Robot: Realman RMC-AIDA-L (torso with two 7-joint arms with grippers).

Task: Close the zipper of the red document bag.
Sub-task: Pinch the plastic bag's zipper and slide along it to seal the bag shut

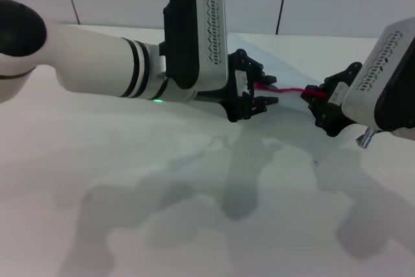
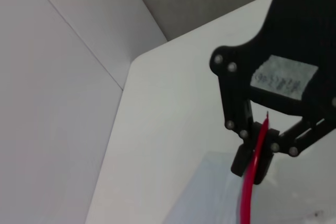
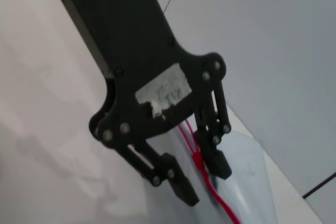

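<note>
From the head camera, the red document bag [image 1: 285,63] is held up over the white surface [image 1: 130,180] far from the robot, between the two arms, and it is so pale and see-through that it is hard to pick out. Its zipper [image 1: 285,89] shows as a thin red line running from the left gripper [image 1: 271,91] across to the right gripper [image 1: 311,93]. The left wrist camera looks across at the right gripper [image 2: 254,158] - its fingers [image 2: 240,162] are pinched tight on the red zipper [image 2: 251,187], holding that end of the bag [image 2: 210,192] in place. The right wrist camera looks back at the left gripper [image 3: 206,184]: its fingers [image 3: 181,184] are spread apart, with the zipper [image 3: 210,187] passing between them and a small red lump, likely the slider [image 3: 197,158], sitting just by one finger. So the slider is not gripped yet. The bag [image 3: 247,171] looks thin, light and floppy, and its plastic looks smooth, so it would probably slide or wrinkle if pulled with nothing holding it. The best place to hold is the tiny slider, with the other end kept pinched. The far edge of the surface, with the wall behind it, is near the bag - there is more open room on the near side and between the two grippers for a straight pull along the red line.
</note>
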